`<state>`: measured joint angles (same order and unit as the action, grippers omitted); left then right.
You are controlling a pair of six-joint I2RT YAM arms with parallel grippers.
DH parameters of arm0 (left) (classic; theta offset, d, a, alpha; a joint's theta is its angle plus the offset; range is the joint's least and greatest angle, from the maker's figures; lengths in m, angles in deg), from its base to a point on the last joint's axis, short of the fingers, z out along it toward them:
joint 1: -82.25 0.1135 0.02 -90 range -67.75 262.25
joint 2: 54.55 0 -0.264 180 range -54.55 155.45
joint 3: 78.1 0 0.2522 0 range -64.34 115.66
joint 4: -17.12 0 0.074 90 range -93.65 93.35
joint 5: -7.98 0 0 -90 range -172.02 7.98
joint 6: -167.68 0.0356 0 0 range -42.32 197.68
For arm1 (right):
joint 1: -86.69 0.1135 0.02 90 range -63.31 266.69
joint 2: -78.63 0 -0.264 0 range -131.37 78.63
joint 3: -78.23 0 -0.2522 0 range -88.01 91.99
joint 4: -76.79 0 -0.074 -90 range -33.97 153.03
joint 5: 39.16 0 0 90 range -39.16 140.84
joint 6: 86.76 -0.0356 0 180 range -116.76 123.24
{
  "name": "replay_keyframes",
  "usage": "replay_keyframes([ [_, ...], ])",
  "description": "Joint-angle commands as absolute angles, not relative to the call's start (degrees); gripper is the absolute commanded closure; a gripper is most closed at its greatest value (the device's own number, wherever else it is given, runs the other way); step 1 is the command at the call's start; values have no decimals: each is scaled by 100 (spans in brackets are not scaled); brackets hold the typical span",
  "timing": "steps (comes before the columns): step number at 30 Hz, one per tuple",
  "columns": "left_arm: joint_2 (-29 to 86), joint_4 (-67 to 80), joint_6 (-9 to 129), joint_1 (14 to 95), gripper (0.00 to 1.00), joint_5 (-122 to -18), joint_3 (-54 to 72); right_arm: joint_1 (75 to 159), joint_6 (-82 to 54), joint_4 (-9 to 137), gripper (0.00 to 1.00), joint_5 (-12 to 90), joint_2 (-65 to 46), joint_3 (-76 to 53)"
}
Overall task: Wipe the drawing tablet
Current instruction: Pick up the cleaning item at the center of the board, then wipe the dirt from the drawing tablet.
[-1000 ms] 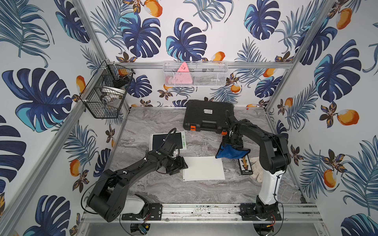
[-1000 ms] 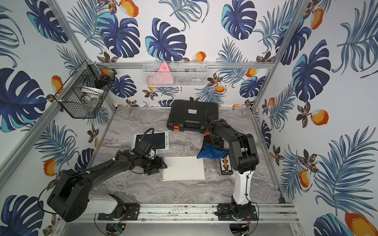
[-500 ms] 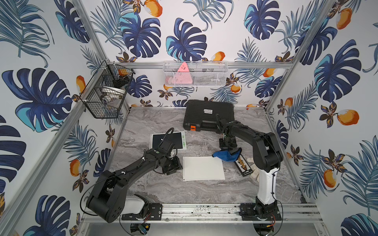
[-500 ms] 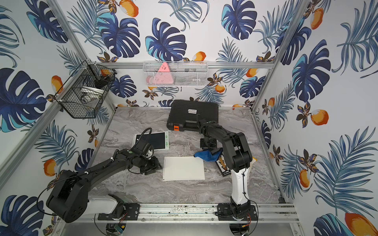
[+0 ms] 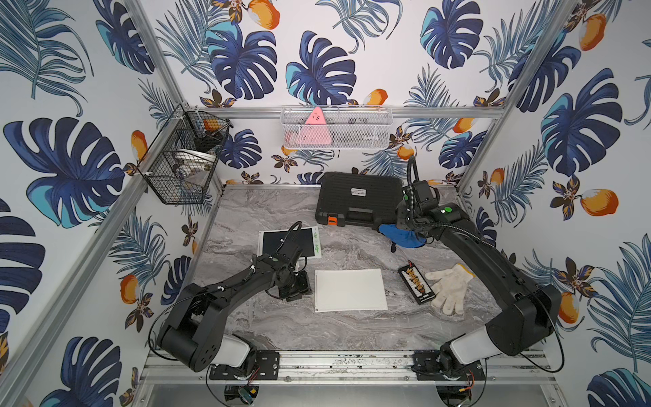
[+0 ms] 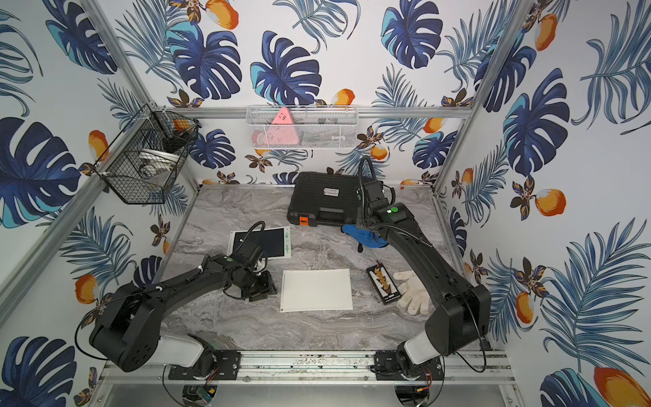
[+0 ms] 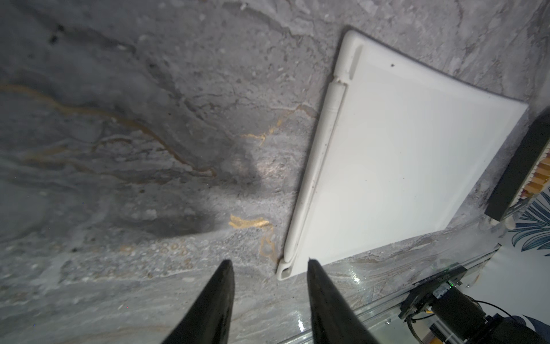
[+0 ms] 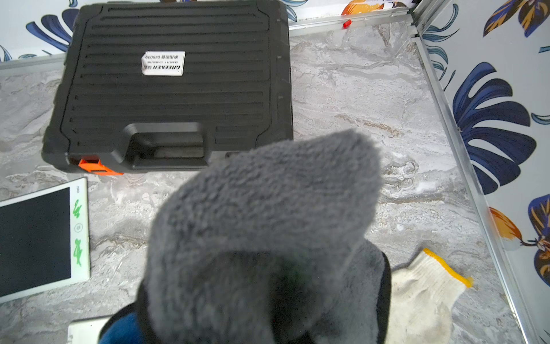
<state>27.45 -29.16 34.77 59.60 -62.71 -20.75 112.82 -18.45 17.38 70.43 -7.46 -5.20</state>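
The white drawing tablet lies flat near the table's front middle, with a pen clipped along its left edge. My left gripper is open just left of the tablet's near-left corner, low over the table, with nothing between its fingers. My right gripper is shut on a cloth that is blue outside and grey fleece inside. The cloth hangs over the table in front of the black case, apart from the tablet. In the right wrist view the grey cloth hides the jaws.
A black tool case sits at the back. A smaller dark-screened tablet with a white frame lies behind my left gripper. Right of the white tablet are a black connector strip and a white work glove. Wire baskets hang on the walls.
My right arm has lifted the cloth up from beside the white tablet. My left gripper has narrowed and shifted slightly left of the tablet.
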Motion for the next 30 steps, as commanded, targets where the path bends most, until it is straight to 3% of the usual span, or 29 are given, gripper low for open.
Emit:
replay_keyframes([
  [1,2836,-2792,3606,5967,56,-6338,-2072,12001,-2324,1565,100,6608,-462,-1117],
  [4,2948,-2715,3587,5946,59,-6359,-2079,12637,-2869,1751,100,6595,-305,-1829],
  [9,3125,-2662,3607,5746,61,-6504,-1979,12809,-3140,2477,100,6512,-282,-2781],
  [22,3823,-2662,3543,5131,64,-7179,-1718,13196,-3173,3366,100,7772,-962,-3268],
  [30,3914,-2542,3396,5105,73,-7290,-2038,13526,-3487,4127,100,6952,-1635,-3224],
])
